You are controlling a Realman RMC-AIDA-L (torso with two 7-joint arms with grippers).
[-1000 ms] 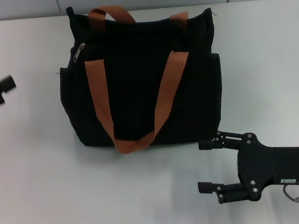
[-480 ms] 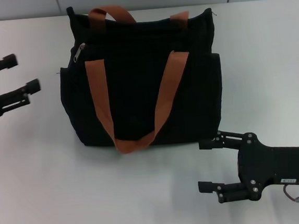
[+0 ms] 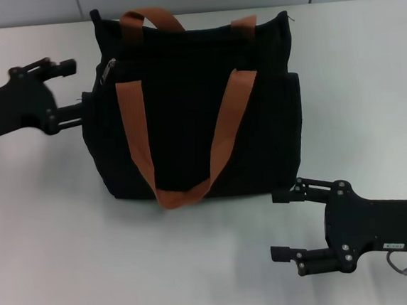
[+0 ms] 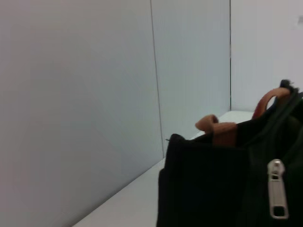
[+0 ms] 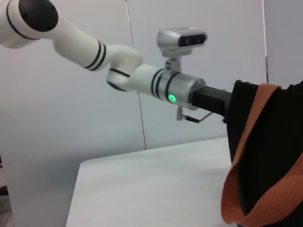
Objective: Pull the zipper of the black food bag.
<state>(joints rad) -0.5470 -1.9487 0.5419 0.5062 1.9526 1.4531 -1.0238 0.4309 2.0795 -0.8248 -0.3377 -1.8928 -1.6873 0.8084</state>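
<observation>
The white tabletop carries the black food bag, which stands upright toward the far edge, unmoved since the earlier frames. Its orange-brown straps drape across the front face in a V shape. The right gripper rests on the tabletop just beside the bag's near right corner, exactly where it sat a second ago, its fingers spread wide apart and holding nothing. The left gripper is what differs: a second ago it was at the left edge of the head view, well apart from the bag, and half a second ago it had come partway in; now it has reached the bag's left side, fingers apart with their tips beside the fabric at the upper left corner. The zipper, a small silver pull tab, sits near that same corner, just beyond the left fingertips, and fills the lower corner of the left wrist view, hanging along the zip line.
</observation>
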